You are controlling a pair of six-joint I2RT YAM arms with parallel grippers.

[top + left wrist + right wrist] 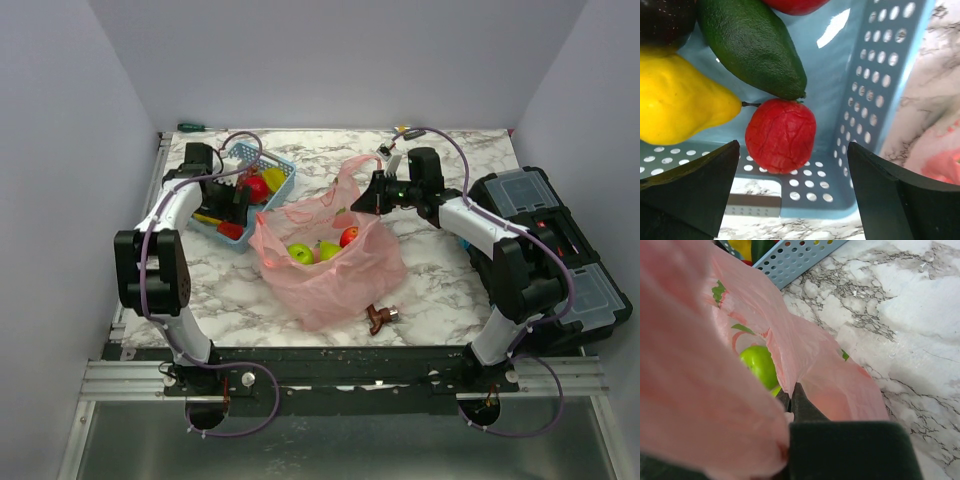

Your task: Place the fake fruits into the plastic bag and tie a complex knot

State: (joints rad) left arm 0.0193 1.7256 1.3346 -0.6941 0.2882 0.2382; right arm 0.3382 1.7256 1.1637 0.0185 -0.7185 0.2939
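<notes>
Pink crinkled film fills your right wrist view, where the right gripper has its jaws pinched tight on a fold of the plastic bag, with a green fruit showing inside. From above, that right gripper holds the far side of the plastic bag lifted over the marble table, its mouth open upward. Three fake fruits lie inside: two green and one red. Your left gripper hangs over the near end of the blue basket, jaws spread wide and gripping nothing, a wrinkled red fruit between the fingers but untouched. Beside it lie a yellow pear and a dark green fruit.
</notes>
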